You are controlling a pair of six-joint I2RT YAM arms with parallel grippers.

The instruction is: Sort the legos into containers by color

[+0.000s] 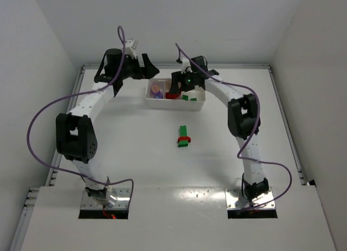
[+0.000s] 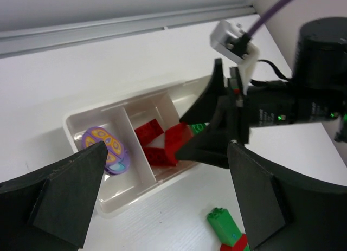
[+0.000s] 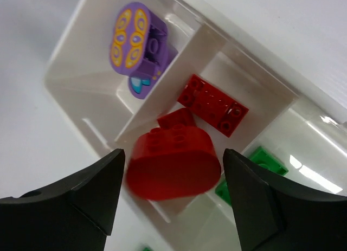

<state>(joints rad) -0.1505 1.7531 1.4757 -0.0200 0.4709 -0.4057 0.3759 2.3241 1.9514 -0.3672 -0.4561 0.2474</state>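
From where I stand the sorting looks well along but not finished. The white tray (image 1: pixel 174 106) sits toward twelve o'clock on the counter (image 1: pixel 135 153). Each of its three compartments holds one colour: a purple piece (image 3: pixel 138 45) in the left one, flat red bricks (image 3: pixel 212 104) in the middle, and green bricks (image 3: pixel 261 161) in the right. The right gripper (image 3: pixel 173 160) hangs over the middle compartment with a rounded red brick (image 3: pixel 173 167) between its jaws. The brick fills nearly the whole gap and looks blurred, so I cannot tell whether the jaws press on it or stand just clear. Either way it is above the proper compartment for its colour. The left gripper (image 2: pixel 165 150) hovers at about ten o'clock of the tray, jaws spread wide with nothing between them. What remains, as far as I can see, lies at six o'clock of the tray, well apart from it. It is a long green brick (image 1: pixel 183 130) with a small red piece (image 1: pixel 185 138) fixed across it. My guess is that these two must be pulled apart before each can go to its compartment.
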